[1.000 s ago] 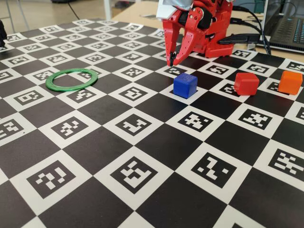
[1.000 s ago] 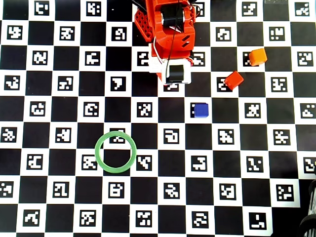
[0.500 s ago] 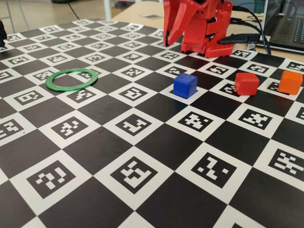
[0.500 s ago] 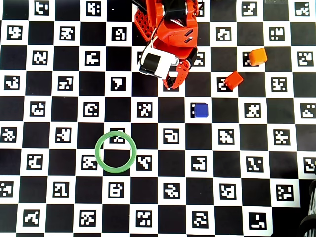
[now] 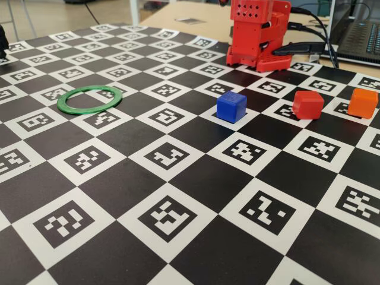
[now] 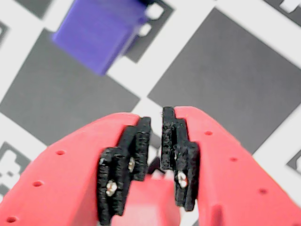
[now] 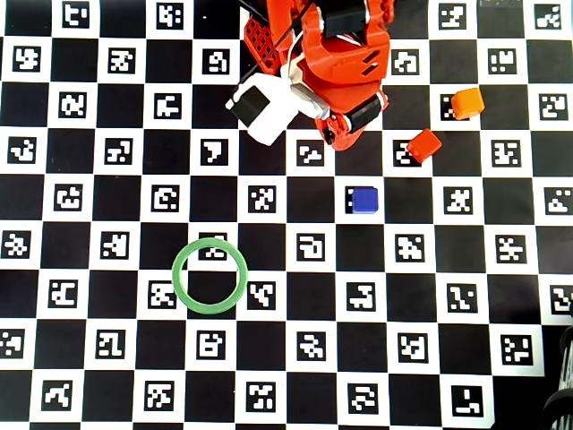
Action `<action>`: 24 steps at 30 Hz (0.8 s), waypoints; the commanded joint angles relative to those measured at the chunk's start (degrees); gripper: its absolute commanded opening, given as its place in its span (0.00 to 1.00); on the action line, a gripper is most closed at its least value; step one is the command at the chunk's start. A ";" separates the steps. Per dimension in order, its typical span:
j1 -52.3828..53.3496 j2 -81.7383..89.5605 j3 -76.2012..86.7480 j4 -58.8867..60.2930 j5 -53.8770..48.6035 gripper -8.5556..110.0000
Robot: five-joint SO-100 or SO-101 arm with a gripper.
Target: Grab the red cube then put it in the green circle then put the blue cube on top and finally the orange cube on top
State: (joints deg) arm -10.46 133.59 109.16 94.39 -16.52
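Checkerboard mat point(image 5: 178, 196) covers most of the table, black squares alternating with white ones that each carry a blocky black marker pattern, none of it readable as letters. Over it, the gripper point(image 6: 156, 123) shows best in the wrist view: two red fingers with black pads point(image 6: 176, 146) nearly together, only a thin slit between them, nothing held. In the overhead view the gripper point(image 7: 345, 134) sits at the low end of the arm point(image 7: 336, 54), near the top middle of the mat; which bits there are the fingertips is hard to make out. The blue cube point(image 6: 101, 30) lies ahead of the tips and to the left in the wrist view, apart from them, blurred and cut off by the top edge. From overhead the blue cube point(image 7: 363, 200) is just below the gripper and a little right. The red cube point(image 7: 424, 145) lies to the right of the gripper, turned at an angle, and the orange cube point(image 7: 467, 103) is further right and up, all three apart from each other. The green ring point(image 7: 209, 275) lies flat well off to the lower left, with only mat inside it. In the fixed view just the arm's base point(image 5: 258, 32) shows, its top cropped and the gripper out of frame; a laptop point(image 5: 359, 35) sits cut off at the right edge with cables point(image 5: 312, 24) by the base.
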 commanded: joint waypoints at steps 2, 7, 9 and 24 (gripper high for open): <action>-1.85 -2.90 -9.49 4.13 9.93 0.09; -4.31 -7.38 -11.43 6.06 20.48 0.10; -5.36 -7.82 -11.43 6.24 20.83 0.10; -16.44 -9.05 -9.32 6.42 37.00 0.26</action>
State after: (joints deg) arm -25.14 124.80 101.87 98.70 14.33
